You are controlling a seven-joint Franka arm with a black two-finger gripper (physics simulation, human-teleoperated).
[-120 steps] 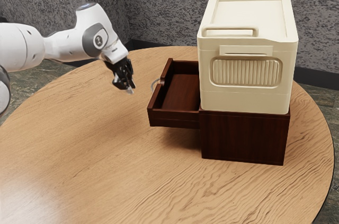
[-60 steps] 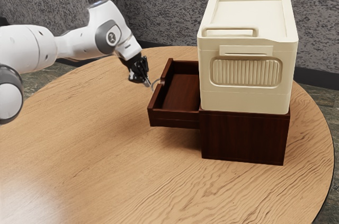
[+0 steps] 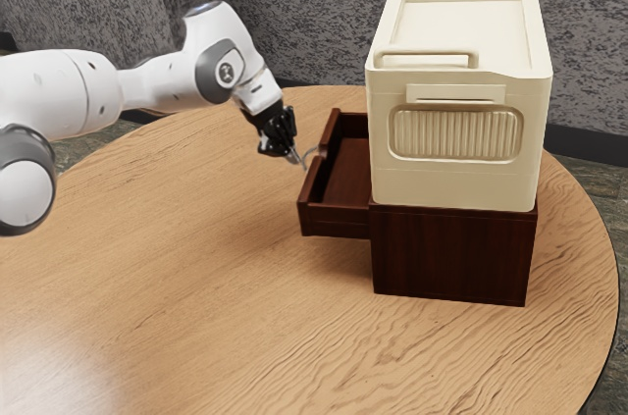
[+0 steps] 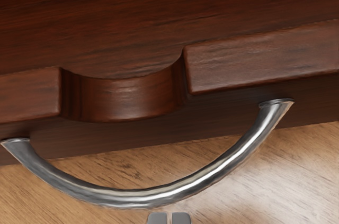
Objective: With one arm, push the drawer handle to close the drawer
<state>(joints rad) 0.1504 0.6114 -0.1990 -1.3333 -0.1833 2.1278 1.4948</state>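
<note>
surface is a round table (image 3: 177, 317) of pale brown wood, grain running in wavy lines, with a glossy patch at its near left in the exterior view. behind it, grey mottled walls (image 3: 304, 8), a dark skirting (image 3: 589, 143) along their foot, and stone-like floor (image 3: 606, 184) past the rim.

gripper (image 3: 297, 160) hangs above the wood, tilted down toward the drawer front. its two fingertips stand narrow, nearly together, with only a thin slit and no object between them.

just ahead of the fingertips is the drawer handle (image 4: 143, 197), a curved metal bow; whether they touch it cannot be told. the drawer (image 3: 334, 221) lies beyond the handle, partly out of its dark red-brown cabinet (image 3: 451, 253), so it is not closed. a rounded notch (image 4: 124, 97) dips in the top edge of the drawer front, close ahead of the gripper and between the handle's two ends.

edges: the drawer's side walls run from the front, away from the gripper, to the cabinet. farther that way, a cream box (image 3: 456, 184) sits on the cabinet and rises higher than the gripper. the table's rim curves round behind the cabinet, well apart from the gripper.

room to move: back toward the arm (image 3: 167, 81), wide tabletop and air above it; below the gripper, a gap down to the wood.
</note>
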